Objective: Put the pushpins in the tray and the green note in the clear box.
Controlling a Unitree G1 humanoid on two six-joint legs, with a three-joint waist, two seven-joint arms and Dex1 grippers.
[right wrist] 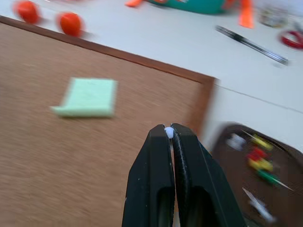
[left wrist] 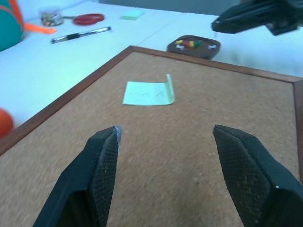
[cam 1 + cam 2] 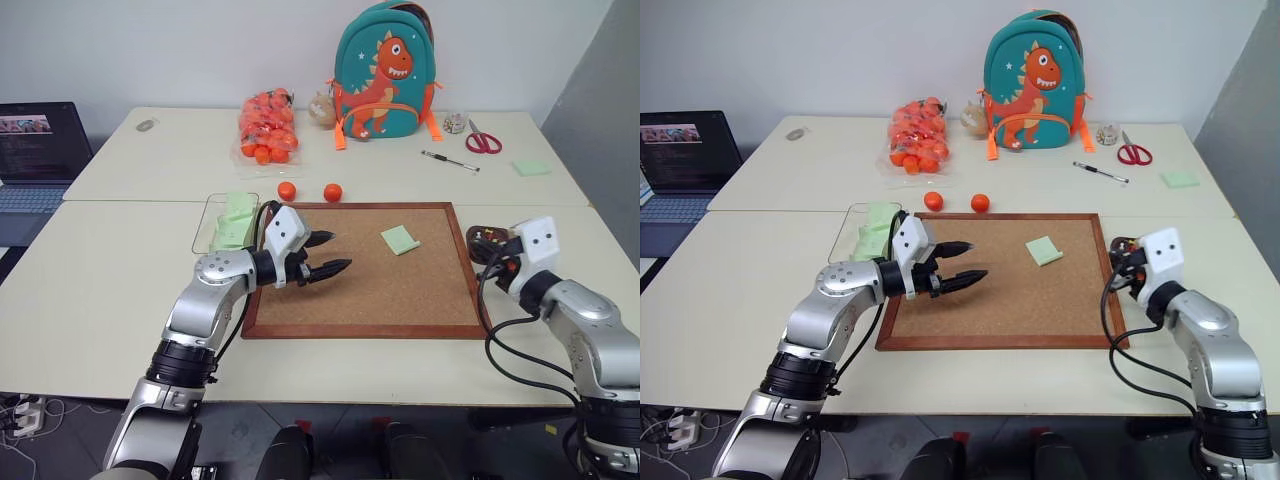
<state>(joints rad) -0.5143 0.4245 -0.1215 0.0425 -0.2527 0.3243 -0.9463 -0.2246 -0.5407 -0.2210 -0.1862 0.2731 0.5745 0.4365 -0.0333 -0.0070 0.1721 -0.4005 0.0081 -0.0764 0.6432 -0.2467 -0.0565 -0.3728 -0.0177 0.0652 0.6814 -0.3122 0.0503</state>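
**A:** While I have both arms up, what's the left gripper [image 3: 330, 254] doing?

**B:** Fingers spread wide, nothing between them. I've got it hovering over the left part of the corkboard [image 3: 380, 300], pointing across it.

**A:** And the right gripper [image 1: 169, 133]?

**B:** Pressed together, with a tiny white pin head [image 1: 168, 133] pinched at the tips. It sits by the board's right edge, just beside the tray [image 1: 274, 189].

**A:** Tray contents?

**B:** Dark brown dish on the table off the board's right side; I see pushpins [image 1: 259, 161] in it, yellow, red, green, a couple white.

**A:** Green note?

**B:** One green note [image 3: 400, 239] lies on the cork near the far right corner, one edge curled up. The clear box [image 3: 213, 222] is off the board's far left corner, with pale green paper [image 3: 236, 220] inside.
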